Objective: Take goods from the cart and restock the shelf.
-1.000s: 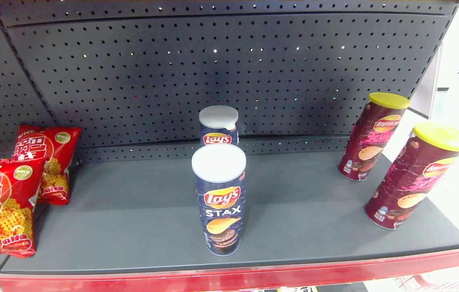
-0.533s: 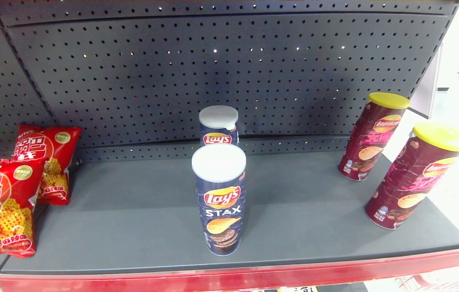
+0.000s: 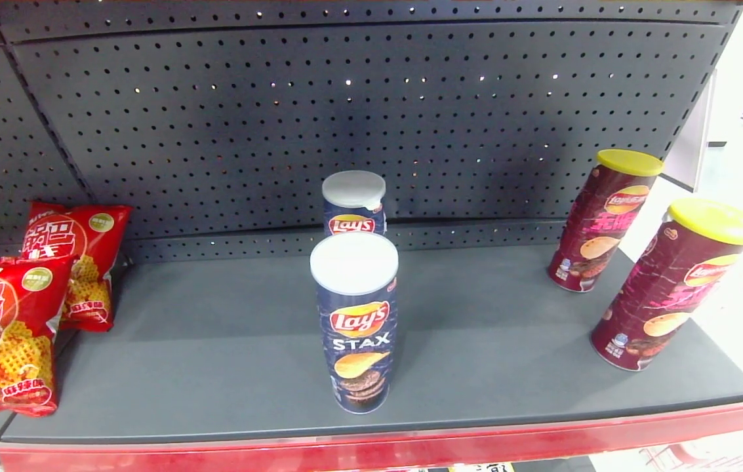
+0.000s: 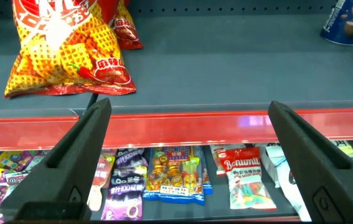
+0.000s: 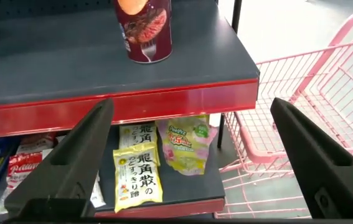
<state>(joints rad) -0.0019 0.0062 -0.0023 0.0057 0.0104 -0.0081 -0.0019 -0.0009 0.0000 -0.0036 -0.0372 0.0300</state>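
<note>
Fairly bright, even light falls on the shelf (image 3: 489,341); the pegboard (image 3: 279,131) behind is dimmer, with pinpricks of light through its holes. The front blue can (image 3: 355,328) throws a soft shadow, seemingly toward the back right. The floor (image 3: 742,174) at the right is glared white. The head view bows straight lines near its edges
</note>
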